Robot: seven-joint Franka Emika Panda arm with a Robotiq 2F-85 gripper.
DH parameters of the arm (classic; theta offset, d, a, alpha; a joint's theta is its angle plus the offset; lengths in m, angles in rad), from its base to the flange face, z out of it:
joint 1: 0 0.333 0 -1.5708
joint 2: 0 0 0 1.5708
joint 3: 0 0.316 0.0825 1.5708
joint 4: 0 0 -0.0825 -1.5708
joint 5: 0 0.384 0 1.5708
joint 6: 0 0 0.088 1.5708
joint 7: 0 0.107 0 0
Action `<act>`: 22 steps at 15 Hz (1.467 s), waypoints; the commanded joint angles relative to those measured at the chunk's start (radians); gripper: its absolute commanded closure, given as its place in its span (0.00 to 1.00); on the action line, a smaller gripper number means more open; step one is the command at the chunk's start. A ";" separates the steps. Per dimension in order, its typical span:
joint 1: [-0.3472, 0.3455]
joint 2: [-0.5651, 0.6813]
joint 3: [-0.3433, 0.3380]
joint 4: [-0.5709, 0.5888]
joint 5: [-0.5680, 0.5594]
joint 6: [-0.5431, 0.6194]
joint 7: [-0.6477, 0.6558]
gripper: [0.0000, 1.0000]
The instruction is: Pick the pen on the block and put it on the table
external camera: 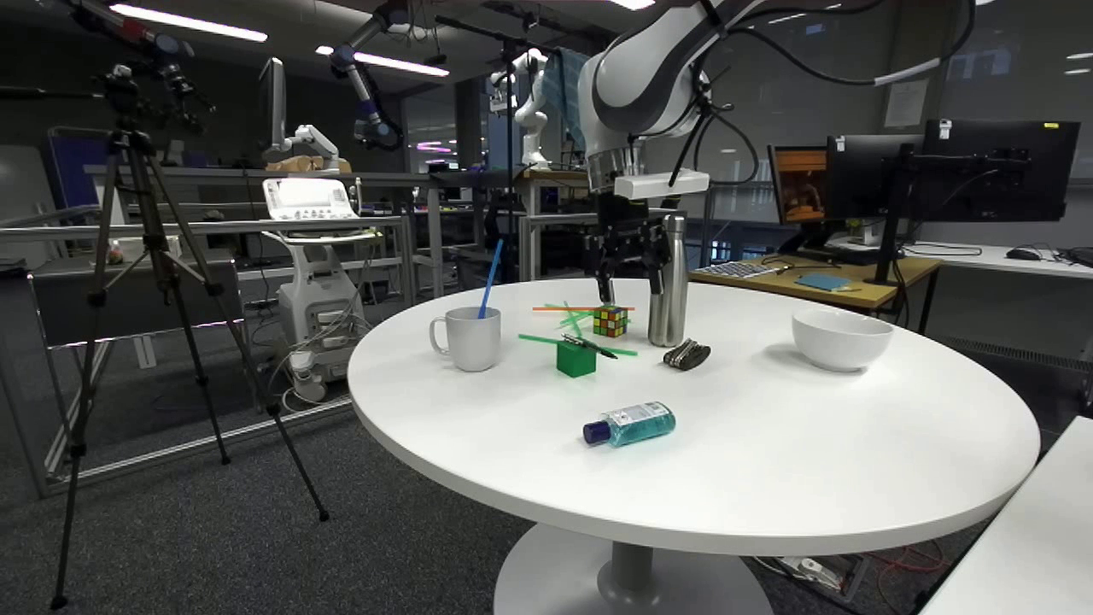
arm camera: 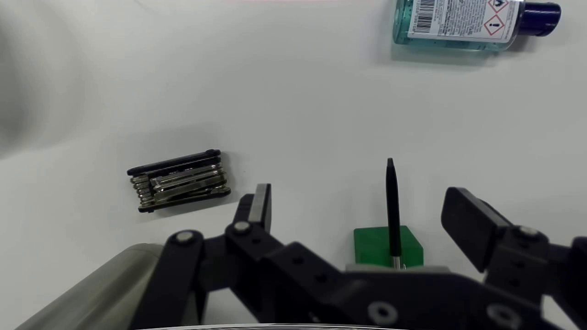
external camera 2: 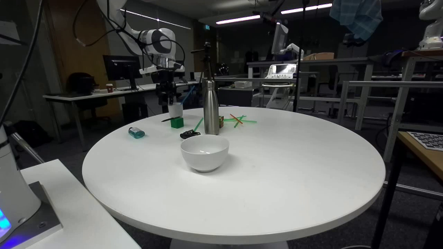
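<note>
You seem to be at the approach step: your end effector (arm camera: 357,200) is wide and empty above the table (external camera: 768,444); the pen (arm camera: 393,213) lies on the green block (arm camera: 372,245). Next, centre over the pen and descend.

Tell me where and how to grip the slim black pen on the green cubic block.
I'd come from above and pinch the pen across its thin black barrel, just past the block, jaws either side: that length overhangs, so both flanks look reachable.
</note>
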 commanded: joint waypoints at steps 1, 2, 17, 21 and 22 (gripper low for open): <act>0.007 0.000 -0.007 0.002 0.004 -0.002 -0.002 0.00; 0.007 0.000 -0.007 0.002 0.004 -0.002 -0.002 0.00; 0.041 0.077 -0.004 0.072 -0.013 -0.033 0.007 0.00; 0.057 0.130 -0.005 0.120 -0.013 -0.043 -0.004 0.00; 0.059 0.141 -0.006 0.129 -0.013 -0.045 -0.006 0.00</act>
